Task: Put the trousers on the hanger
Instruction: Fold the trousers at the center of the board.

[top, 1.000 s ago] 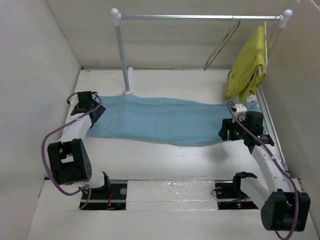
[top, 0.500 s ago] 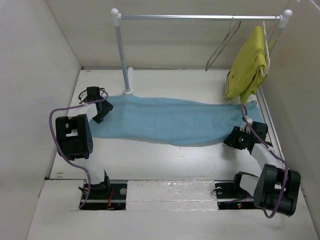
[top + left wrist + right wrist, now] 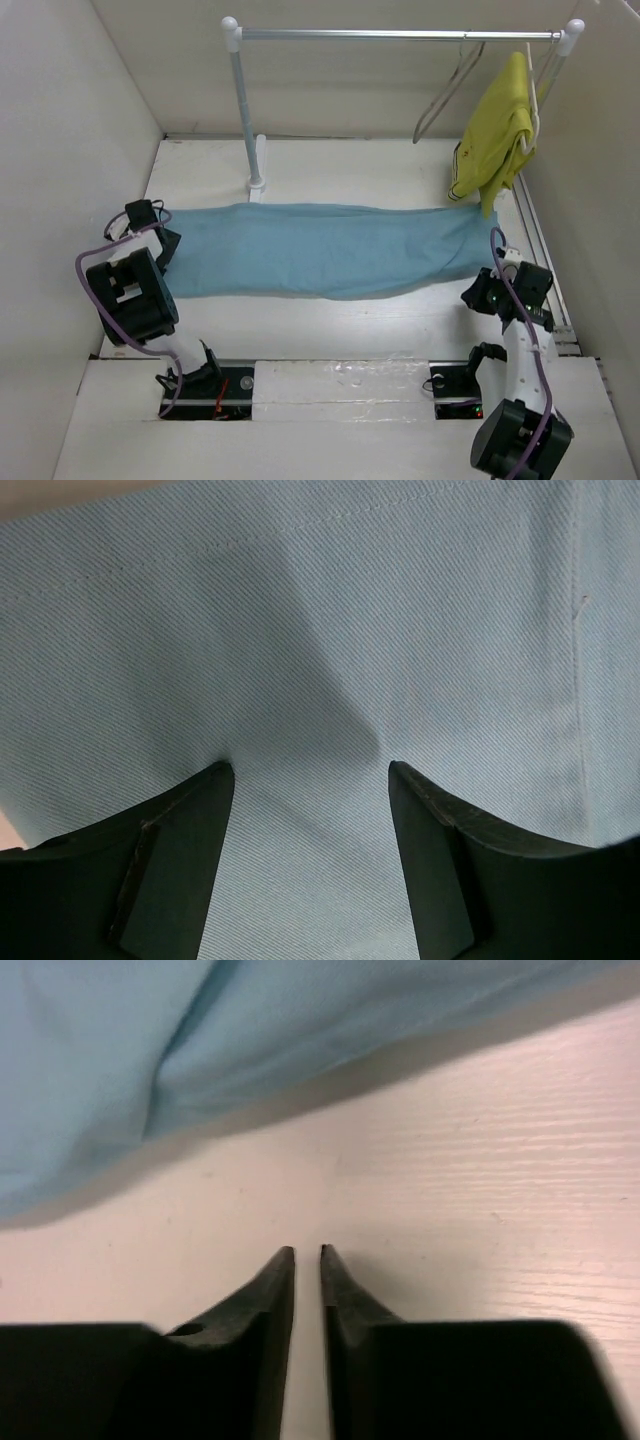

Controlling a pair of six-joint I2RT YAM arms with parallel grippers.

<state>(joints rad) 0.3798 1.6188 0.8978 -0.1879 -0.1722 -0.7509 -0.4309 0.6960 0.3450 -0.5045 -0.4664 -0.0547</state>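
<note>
1. Top view: the trousers point(image 3: 320, 250) lie flat on the tabletop point(image 3: 330, 165), a long blue band running from 9 o'clock to 3 o'clock across its middle.
2. Top view: the hanger point(image 3: 440, 95) hangs from the rail point(image 3: 400, 34) at about 1 o'clock, well apart from the trousers; a yellow garment point(image 3: 495, 130) hangs just beside it, toward 2 o'clock.
3. Top view: the left gripper point(image 3: 163, 243) sits at the 9 o'clock end of the trousers, while the right gripper point(image 3: 478, 296) stands on bare tabletop near the cloth's 3 o'clock end, off toward 4 o'clock.
4. Left wrist view: the left gripper point(image 3: 310, 770) has its fingers point(image 3: 180, 830) set wide apart, with nothing clamped between them. The trousers point(image 3: 350, 610) fill nearly the whole view beneath, a stitched seam running along 12 o'clock and another down the 3 o'clock side. Whether the tips touch the cloth cannot be told.
5. Right wrist view: the right gripper point(image 3: 307, 1252) has its fingers point(image 3: 265, 1300) drawn almost together, only a thin slit between them and nothing in it. It points over bare tabletop point(image 3: 500, 1190), with the edge of the trousers point(image 3: 150, 1040) lying across 11 to 1 o'clock, apart from the tips.
</note>
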